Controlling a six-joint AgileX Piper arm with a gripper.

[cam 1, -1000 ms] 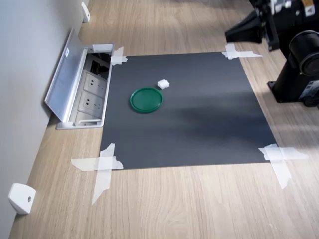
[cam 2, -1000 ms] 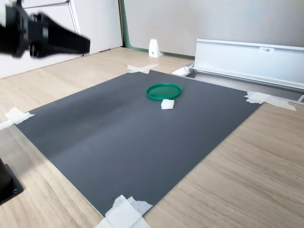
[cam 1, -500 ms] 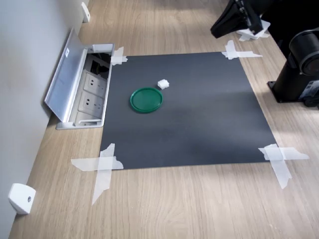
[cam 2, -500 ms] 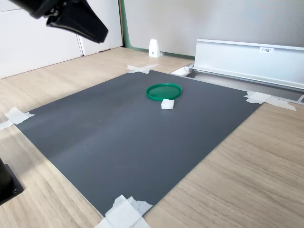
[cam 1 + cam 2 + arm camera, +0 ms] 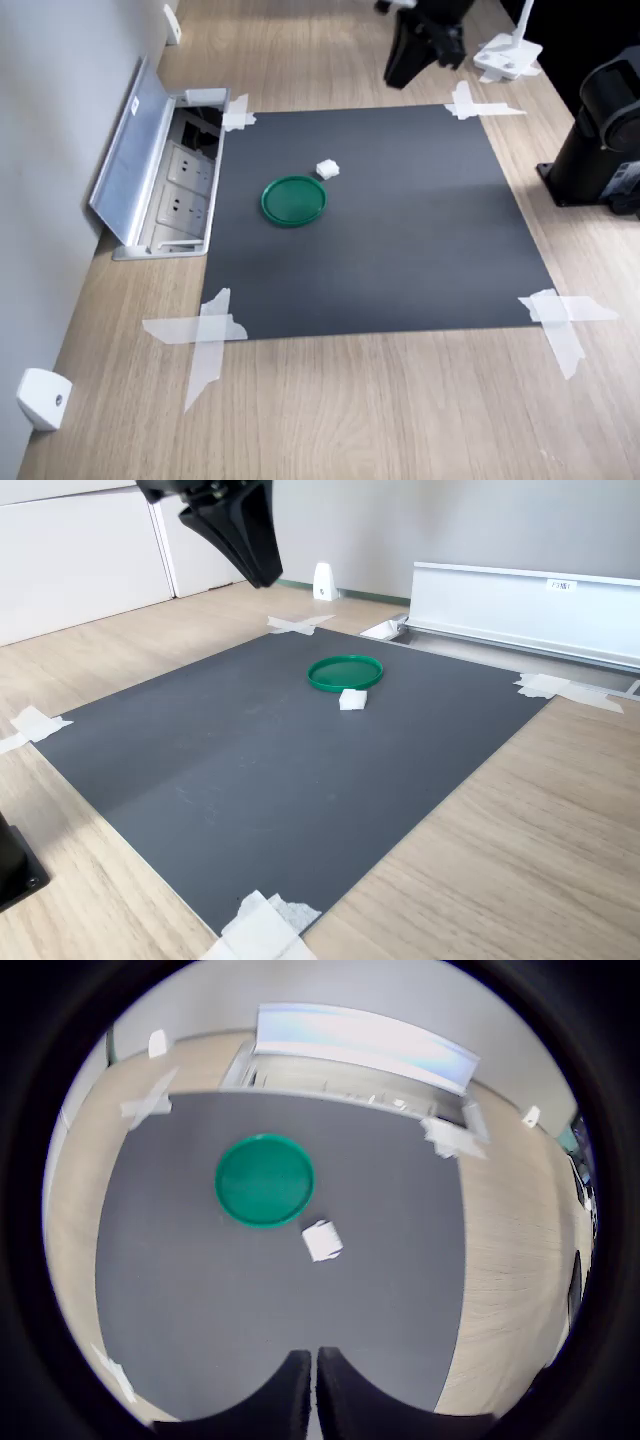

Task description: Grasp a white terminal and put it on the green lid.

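The end effector point(image 5: 315, 1395) hangs high above the dark mat point(image 5: 400, 230), its fingers pressed together and holding nothing. The white terminal point(image 5: 321, 1240) lies on the mat just beside the green lid point(image 5: 265, 1180), apparently apart from its rim. The bench point(image 5: 400, 410) is light wood.

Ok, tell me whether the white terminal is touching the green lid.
Apart. The wrist view shows a thin strip of dark mat between the white terminal and the green lid; the first exterior view shows the same gap.
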